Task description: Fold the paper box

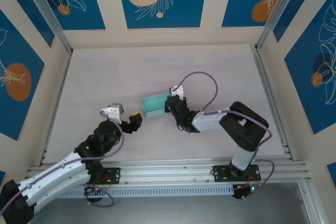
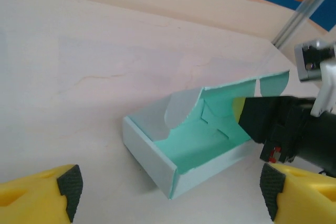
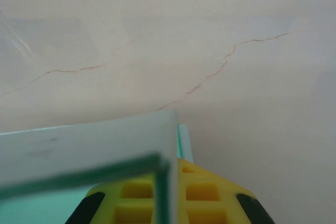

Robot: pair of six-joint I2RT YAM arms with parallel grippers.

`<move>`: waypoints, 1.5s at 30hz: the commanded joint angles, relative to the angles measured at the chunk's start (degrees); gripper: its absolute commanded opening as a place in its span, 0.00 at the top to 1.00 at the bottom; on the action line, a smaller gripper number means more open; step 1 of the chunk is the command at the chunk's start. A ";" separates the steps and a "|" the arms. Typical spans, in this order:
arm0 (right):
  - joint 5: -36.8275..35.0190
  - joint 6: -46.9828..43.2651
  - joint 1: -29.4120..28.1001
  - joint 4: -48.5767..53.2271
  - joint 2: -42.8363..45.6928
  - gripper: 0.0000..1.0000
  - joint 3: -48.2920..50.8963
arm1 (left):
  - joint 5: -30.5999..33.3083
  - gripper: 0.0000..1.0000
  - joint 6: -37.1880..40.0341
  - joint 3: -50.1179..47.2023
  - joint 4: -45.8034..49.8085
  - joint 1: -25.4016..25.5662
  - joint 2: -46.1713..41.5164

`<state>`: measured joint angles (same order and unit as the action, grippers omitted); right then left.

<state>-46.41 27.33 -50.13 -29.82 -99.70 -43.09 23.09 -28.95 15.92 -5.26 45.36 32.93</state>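
Our paper box (image 1: 156, 105) sits mid-table (image 1: 105, 72), approx half done: walls up, lid open. Right gripper (image 1: 171, 103) is clamped shut on its right end. Left gripper (image 1: 127, 113) hangs just beside it, wide open & empty. Lid & tabs left to tuck, we reckon.

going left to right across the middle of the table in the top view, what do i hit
left tool, open → paper box → right tool, shut on the box's right end → right arm
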 commanded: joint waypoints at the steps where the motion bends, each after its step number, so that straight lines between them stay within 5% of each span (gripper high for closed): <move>1: 3.87 -0.70 -0.23 8.87 -2.72 0.99 3.05 | 1.27 0.15 4.67 11.07 7.57 -2.00 3.59; 11: 2.98 -1.58 -0.55 10.52 -2.24 0.99 2.95 | -19.69 0.32 6.82 38.89 13.81 -11.71 39.10; 18: 1.38 -1.07 -1.75 13.26 -1.18 0.95 3.93 | -26.63 0.48 3.48 41.69 9.21 -11.72 53.50; 36: -4.20 -2.24 -8.34 25.30 10.14 0.40 2.89 | -28.20 0.58 0.04 35.23 3.03 -11.09 59.13; 45: -3.14 -4.00 -11.69 28.69 23.39 0.26 4.78 | -27.59 0.62 -1.02 33.47 -0.72 -10.58 61.26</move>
<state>-49.30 24.14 -60.49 -3.38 -80.90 -39.46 -4.89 -29.12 50.92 -3.49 34.15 93.47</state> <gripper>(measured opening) 0.731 0.384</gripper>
